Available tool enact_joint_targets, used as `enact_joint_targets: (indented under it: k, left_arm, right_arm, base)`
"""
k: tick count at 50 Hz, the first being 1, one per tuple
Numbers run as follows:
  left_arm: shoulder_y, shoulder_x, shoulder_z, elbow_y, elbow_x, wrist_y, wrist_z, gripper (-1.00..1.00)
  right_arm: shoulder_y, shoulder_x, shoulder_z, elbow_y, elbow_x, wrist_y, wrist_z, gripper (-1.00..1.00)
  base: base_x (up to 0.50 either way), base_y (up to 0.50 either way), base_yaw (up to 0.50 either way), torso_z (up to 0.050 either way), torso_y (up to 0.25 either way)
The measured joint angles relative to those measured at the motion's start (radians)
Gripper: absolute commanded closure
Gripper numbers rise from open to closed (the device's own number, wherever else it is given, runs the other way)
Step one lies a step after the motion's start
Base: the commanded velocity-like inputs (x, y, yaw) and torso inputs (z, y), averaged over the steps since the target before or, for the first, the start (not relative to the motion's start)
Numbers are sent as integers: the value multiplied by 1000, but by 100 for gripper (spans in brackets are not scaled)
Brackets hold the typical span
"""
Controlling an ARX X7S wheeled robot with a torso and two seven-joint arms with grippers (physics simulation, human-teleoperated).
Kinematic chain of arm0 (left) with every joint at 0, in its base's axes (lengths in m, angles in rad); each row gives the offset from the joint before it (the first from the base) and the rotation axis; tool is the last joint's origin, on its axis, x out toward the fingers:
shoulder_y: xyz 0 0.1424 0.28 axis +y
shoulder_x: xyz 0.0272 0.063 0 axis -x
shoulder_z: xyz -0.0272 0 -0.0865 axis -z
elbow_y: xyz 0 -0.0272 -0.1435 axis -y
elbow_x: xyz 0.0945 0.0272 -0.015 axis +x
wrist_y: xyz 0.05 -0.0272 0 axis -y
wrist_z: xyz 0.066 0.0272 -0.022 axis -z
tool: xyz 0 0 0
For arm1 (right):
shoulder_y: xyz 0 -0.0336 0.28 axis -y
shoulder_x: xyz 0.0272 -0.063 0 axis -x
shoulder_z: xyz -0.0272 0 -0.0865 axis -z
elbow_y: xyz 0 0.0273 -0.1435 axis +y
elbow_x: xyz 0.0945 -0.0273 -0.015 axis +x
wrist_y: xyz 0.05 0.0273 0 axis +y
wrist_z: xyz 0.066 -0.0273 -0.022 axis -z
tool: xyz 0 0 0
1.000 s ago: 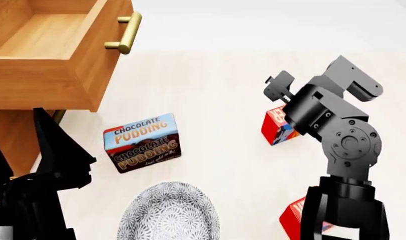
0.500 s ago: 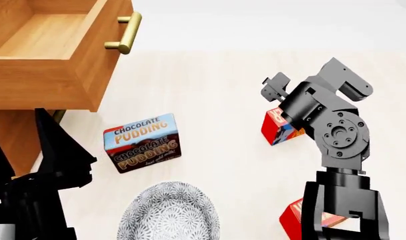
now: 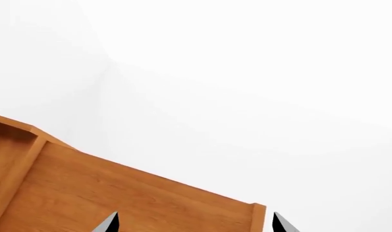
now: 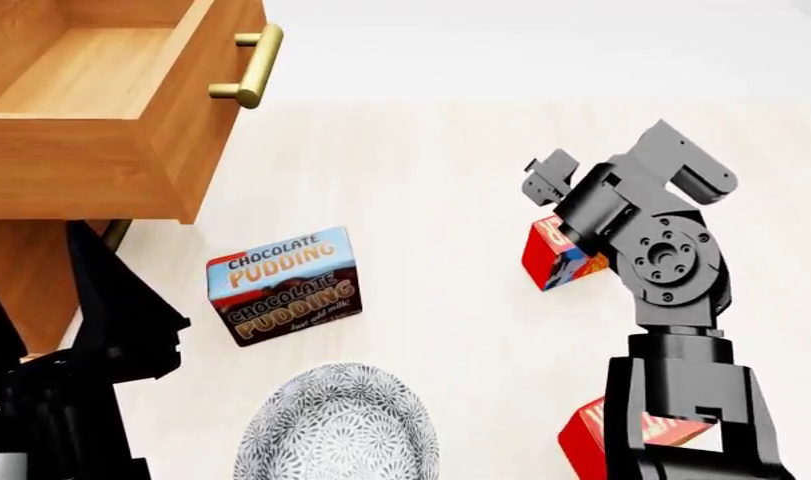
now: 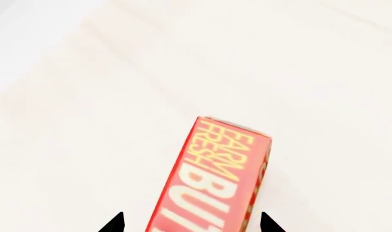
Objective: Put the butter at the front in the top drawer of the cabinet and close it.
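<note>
Two red butter boxes lie on the pale table: one farther out (image 4: 552, 258), one close to me (image 4: 587, 440), half hidden by my right arm. My right gripper (image 4: 553, 190) hangs over the farther box. In the right wrist view that box (image 5: 215, 183) lies between the open fingertips (image 5: 191, 223), with a gap on each side. The cabinet (image 4: 18, 270) stands at the left, and its top drawer (image 4: 112, 110) is pulled out and holds nothing. My left gripper (image 3: 194, 224) is open beside the drawer's wood (image 3: 118, 193).
A Chocolate Pudding box (image 4: 285, 285) stands in the middle of the table. A patterned grey bowl (image 4: 338, 425) sits at the near edge. The drawer's brass handle (image 4: 252, 65) juts out to the right. My left arm (image 4: 98, 340) fills the lower left.
My right arm has swung a little to the left and settled over the farther butter box. The left arm and the objects have not moved.
</note>
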Motion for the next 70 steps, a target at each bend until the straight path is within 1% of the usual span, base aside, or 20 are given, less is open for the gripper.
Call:
enact_joint_targets:
  k: [27,52,70]
  left_arm:
    - [6,-7,-4,3,4,6,-14,-100]
    - [7,-13,0,5,0,7,-21,-100]
    - [10,-16,1,0,-2,14,-25,-100]
  right_arm:
    - [8,8,-24,80,2,-34,-26,-100]
    - [42,9,-54,194,-1,-75,-81,-100]
    - [74,0,-58,255,-40,-81,-104,-100]
  base:
    - [0,0,0,0,0]
    - [0,0,0,0,0]
    - [0,0,0,0,-2]
